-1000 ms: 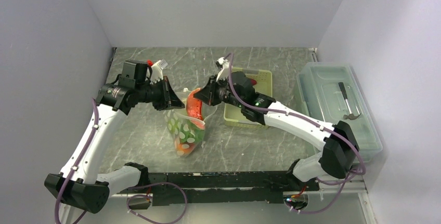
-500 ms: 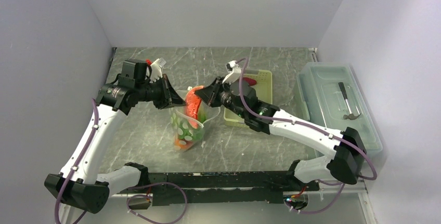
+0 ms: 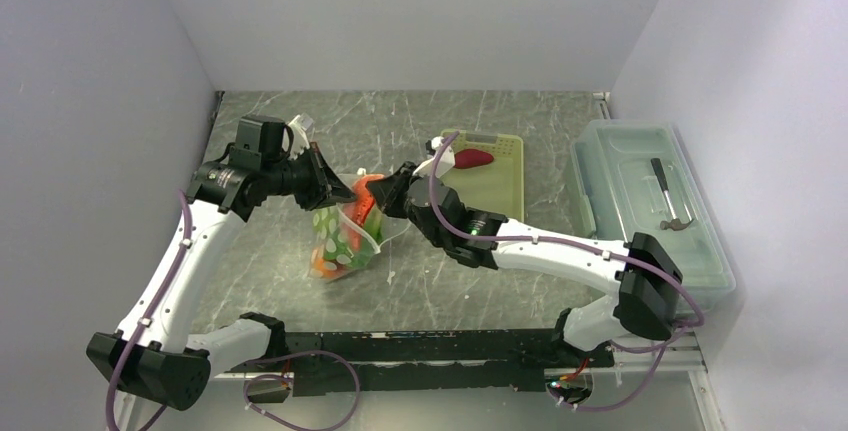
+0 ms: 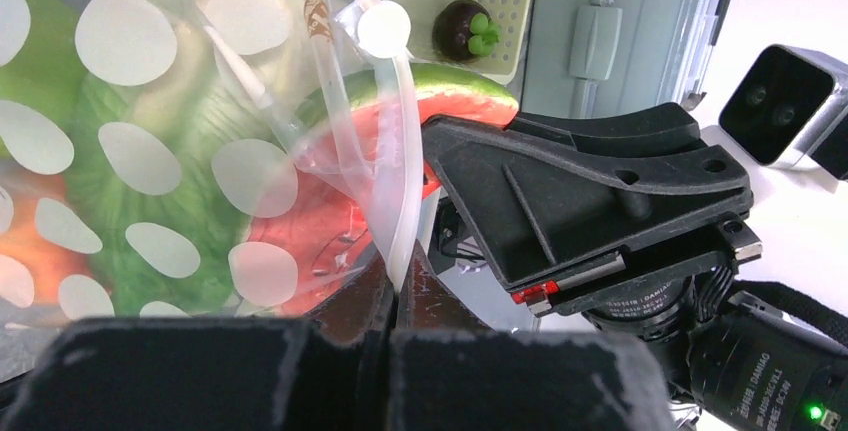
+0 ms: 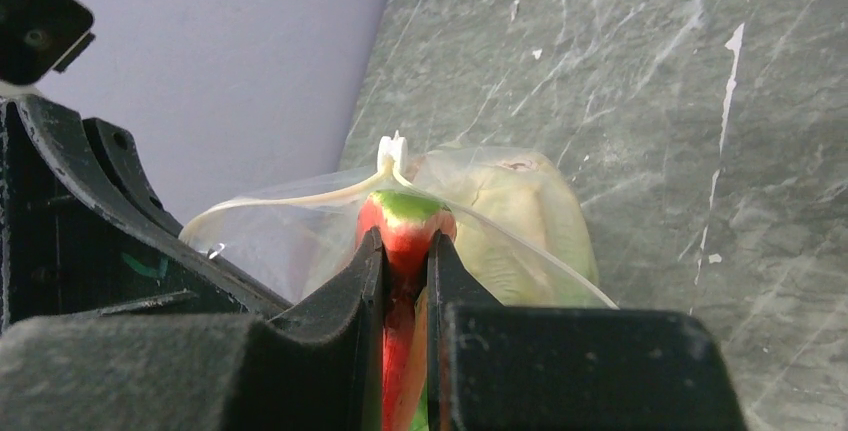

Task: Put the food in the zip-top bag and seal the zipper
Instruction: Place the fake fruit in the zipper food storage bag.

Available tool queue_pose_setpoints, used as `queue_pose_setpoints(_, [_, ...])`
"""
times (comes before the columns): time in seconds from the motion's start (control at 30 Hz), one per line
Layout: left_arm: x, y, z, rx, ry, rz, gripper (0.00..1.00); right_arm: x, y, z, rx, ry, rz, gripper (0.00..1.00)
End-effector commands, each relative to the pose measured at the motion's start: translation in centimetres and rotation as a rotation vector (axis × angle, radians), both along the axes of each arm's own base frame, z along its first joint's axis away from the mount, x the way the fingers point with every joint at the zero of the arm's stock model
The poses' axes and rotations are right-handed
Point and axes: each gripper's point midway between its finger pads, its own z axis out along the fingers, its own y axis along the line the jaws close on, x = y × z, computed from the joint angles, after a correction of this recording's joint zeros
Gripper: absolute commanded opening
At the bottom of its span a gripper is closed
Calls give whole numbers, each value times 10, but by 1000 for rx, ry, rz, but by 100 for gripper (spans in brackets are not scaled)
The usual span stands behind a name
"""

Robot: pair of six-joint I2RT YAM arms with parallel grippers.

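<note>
The zip-top bag, clear with white dots, hangs from my left gripper, which is shut on the zipper strip at the mouth edge. Lettuce and an orange-red ball show through the bag's wall. My right gripper is shut on the red strip, a slice with a green rind, and holds it in the open mouth of the bag. Pale lettuce lies just beyond the slice. The left gripper pinches the strip right beside the slice.
A yellow-green basket stands behind the right arm, with a red piece and a dark round fruit in it. A clear lidded box holding a small tool sits at the right wall. White walls close the table in.
My right gripper has turned with the red strip in the bag's mouth. The bag has swung left. The left gripper keeps its grip.
</note>
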Motion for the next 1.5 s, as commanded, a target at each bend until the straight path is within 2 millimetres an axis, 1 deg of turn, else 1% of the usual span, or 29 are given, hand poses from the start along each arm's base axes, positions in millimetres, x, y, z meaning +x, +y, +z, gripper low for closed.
queue_pose_setpoints(0.0, [6,-3,15,-41,-42,15,0,17,-4,25,77,-21,-133,0])
queue_pose_setpoints(0.07, [5,-3,15,-40,-39,16,0,21,-8,25,76,-26,-168,0])
queue_pose_setpoints(0.2, [3,-1,14,-28,-28,23,0,29,-21,32,81,-45,-250,0])
queue_pose_setpoints(0.27, [3,-1,14,-33,-27,26,0,32,-22,36,86,-54,-265,0])
queue_pose_setpoints(0.37, [3,-5,15,-60,-13,16,0,32,-16,35,94,-56,-251,0])
queue_pose_setpoints(0.5, [3,-12,20,-100,0,-11,0,29,0,26,112,-54,-184,0])
queue_pose_setpoints(0.63, [3,-19,22,-143,16,-38,0,23,15,12,83,-57,-99,0])
queue_pose_setpoints(0.73, [3,-22,24,-170,20,-42,0,18,21,-5,63,-35,-70,0])
queue_pose_setpoints(0.87, [5,-23,27,-187,18,-29,0,6,34,-16,49,-38,6,0])
queue_pose_setpoints(0.97, [7,-22,28,-176,15,-12,0,-6,43,-20,55,-38,77,0])
queue_pose_setpoints(1.1, [10,-18,28,-158,4,18,0,-22,51,-24,74,-22,172,0])
queue_pose_setpoints(1.23, [12,-14,27,-133,-7,24,0,-39,49,-23,83,-44,265,0])
queue_pose_setpoints(1.47, [11,-9,25,-94,-32,15,0,-70,41,-6,82,-131,442,0])
